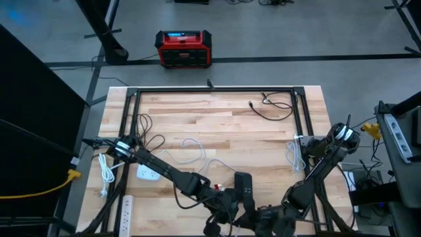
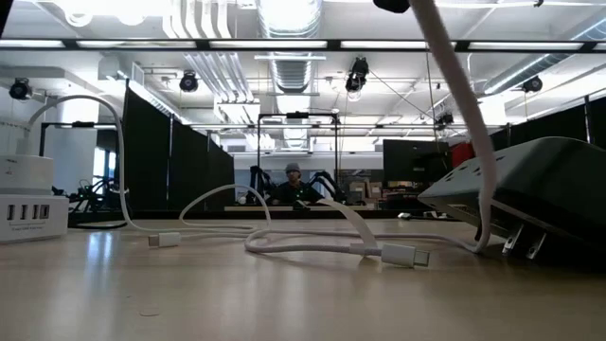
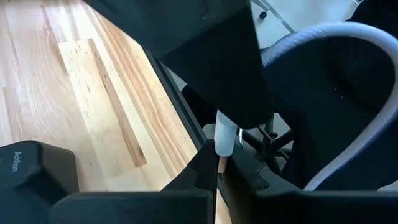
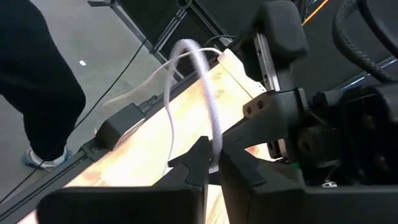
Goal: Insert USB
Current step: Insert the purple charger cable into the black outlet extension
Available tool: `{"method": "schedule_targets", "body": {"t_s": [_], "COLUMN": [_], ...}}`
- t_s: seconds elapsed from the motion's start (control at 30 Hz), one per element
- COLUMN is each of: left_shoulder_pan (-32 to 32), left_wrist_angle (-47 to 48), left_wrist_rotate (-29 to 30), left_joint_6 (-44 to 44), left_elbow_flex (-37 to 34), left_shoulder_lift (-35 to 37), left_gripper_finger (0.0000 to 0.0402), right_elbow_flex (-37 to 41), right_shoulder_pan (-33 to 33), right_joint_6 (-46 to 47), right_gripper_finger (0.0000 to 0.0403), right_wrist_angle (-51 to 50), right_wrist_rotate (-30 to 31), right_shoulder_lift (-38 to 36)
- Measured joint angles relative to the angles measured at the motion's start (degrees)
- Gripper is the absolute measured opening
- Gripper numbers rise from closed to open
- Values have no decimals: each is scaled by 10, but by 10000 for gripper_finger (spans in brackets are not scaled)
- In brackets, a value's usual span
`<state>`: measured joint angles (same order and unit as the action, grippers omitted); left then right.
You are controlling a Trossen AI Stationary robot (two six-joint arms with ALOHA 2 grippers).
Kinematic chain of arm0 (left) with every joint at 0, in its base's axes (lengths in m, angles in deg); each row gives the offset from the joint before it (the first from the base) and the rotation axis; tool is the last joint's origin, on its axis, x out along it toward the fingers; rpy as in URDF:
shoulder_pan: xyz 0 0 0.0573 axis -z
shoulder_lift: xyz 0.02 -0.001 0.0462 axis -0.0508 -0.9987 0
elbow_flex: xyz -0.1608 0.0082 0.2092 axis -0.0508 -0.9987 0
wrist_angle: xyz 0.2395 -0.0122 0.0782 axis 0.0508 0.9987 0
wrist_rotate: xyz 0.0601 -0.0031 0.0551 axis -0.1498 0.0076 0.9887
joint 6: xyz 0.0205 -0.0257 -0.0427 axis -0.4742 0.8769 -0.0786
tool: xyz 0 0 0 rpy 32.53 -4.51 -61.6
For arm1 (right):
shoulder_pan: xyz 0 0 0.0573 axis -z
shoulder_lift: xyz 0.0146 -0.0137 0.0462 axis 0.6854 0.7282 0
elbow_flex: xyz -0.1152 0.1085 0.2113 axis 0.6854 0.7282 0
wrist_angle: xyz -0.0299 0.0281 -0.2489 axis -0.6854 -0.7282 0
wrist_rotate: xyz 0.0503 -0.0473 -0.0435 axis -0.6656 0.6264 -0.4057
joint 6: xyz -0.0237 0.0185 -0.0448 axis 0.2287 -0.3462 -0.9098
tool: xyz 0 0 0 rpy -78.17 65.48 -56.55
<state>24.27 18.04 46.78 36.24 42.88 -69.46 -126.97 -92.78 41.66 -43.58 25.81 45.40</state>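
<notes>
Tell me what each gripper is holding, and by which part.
Left gripper pinches a white plug by its tip; right gripper pinches the white cable mid-length.

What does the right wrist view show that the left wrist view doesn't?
Right wrist only: the right gripper shut on a white braided cable, and a person's dark trouser leg and shoe on the floor beyond the table. Left wrist only: the left gripper shut on a white plug, with a black block nearby. Both: the wooden table.

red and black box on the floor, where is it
In the high view, the red and black box sits on the grey floor beyond the wooden table's far edge, left of centre.
</notes>
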Motion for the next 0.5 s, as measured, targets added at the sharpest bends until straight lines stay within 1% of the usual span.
{"method": "schedule_targets", "body": {"t_s": [0.1,0.23,0.33,0.5], "left_shoulder_pan": [0,0,0,0], "left_wrist_angle": [2,3,3,4], "left_wrist_rotate": [0,-1,-14,-25], "left_joint_6": [0,1,4,7], "left_elbow_flex": [0,0,0,0], "left_shoulder_lift": [0,0,0,-1], "left_gripper_finger": [0,0,0,0], "right_elbow_flex": [0,0,0,0], "right_shoulder_pan": [5,6,5,6], "right_joint_6": [3,0,-3,-18], "right_gripper_finger": [8,21,51,115], "right_wrist_angle": [-4,-4,-6,-21], "right_wrist_rotate": [-7,-26,-29,-32], "right_shoulder_lift": [0,0,0,0]}}
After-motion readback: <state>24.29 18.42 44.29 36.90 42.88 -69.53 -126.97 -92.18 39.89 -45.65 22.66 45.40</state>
